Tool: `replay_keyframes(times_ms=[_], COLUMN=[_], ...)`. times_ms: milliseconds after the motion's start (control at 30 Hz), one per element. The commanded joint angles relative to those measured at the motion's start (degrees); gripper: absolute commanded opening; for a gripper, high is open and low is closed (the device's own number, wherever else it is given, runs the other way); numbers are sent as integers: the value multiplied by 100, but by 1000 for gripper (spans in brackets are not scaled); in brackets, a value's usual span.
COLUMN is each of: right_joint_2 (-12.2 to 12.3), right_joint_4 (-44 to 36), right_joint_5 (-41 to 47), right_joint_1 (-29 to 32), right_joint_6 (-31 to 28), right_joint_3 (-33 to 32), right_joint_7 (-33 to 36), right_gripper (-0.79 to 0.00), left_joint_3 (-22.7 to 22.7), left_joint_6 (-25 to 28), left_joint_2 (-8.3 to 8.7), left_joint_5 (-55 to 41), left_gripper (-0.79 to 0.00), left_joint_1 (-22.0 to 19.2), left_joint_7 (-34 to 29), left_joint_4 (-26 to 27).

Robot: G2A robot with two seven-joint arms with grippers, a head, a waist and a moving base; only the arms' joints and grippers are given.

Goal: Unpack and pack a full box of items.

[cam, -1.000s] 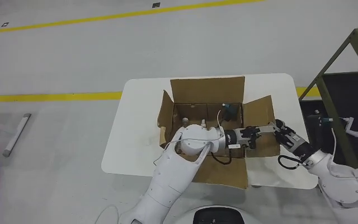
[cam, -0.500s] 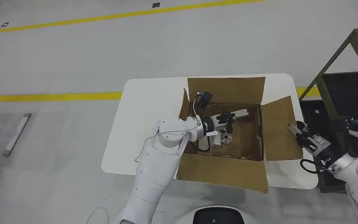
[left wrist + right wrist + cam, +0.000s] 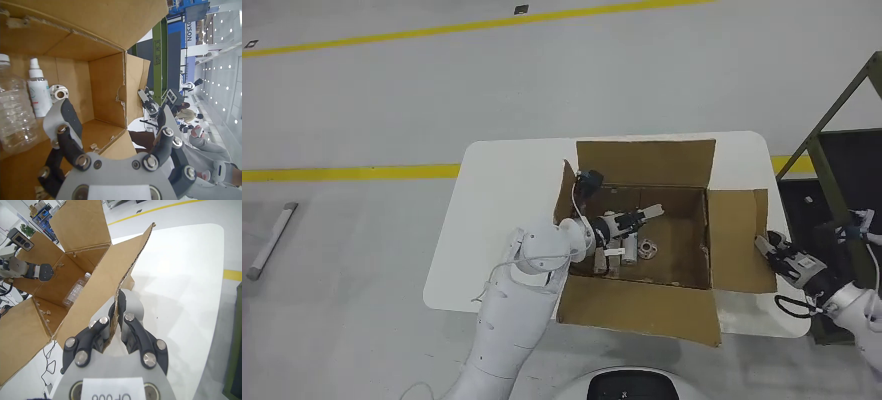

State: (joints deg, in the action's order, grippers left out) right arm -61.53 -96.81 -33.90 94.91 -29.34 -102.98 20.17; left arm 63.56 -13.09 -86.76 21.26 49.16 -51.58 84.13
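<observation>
An open cardboard box [image 3: 642, 160] stands on the white table [image 3: 492, 230]. Inside it lie a clear plastic bottle [image 3: 15, 117], a white spray bottle [image 3: 37, 91] and a small metal flange [image 3: 58, 93]. My left gripper [image 3: 647, 213] hangs inside the box over these items, open and holding nothing [image 3: 115, 115]. At the box's right side, my right gripper [image 3: 118, 303] is shut on the edge of the right flap [image 3: 105, 281], which it holds folded outward [image 3: 737, 240]. From the right wrist view the bottle [image 3: 77, 290] and the left gripper [image 3: 45, 273] show inside the box.
A green metal rack [image 3: 842, 110] stands just right of the table, close to my right arm. The right half of the box floor [image 3: 682, 245] is bare. Open table surface lies to the left of the box and beyond the right flap [image 3: 179, 275].
The box has shifted to the right on the table. My left gripper has drawn back leftward inside the box. My right gripper has moved right, with the flap's edge between its fingers.
</observation>
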Motion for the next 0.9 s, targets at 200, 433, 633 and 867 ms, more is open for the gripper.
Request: replay_keyframes(times_ms=[200,433,633,867], right_joint_2=[2,1,-4,-11], right_joint_4=[216,407,459,456], right_joint_5=[-377,-568,-634,-666], right_joint_1=[-97,-189,-188,-195], right_joint_6=[-104,-49,-2,58], right_joint_3=[145,230,288,350], right_joint_7=[-200,-334,-460,-528], right_gripper=[-785,-785,-785,-785], left_joint_3=[209,299,404,417], left_joint_6=[-29,85,126,244], left_joint_2=[129,252,357,441], left_joint_5=[621,1455,2213,3026], left_gripper=[0,0,0,0], left_joint_1=[-132,-140,-96,-43], left_joint_7=[-101,-124,-118,42], left_joint_4=[245,429,586,240])
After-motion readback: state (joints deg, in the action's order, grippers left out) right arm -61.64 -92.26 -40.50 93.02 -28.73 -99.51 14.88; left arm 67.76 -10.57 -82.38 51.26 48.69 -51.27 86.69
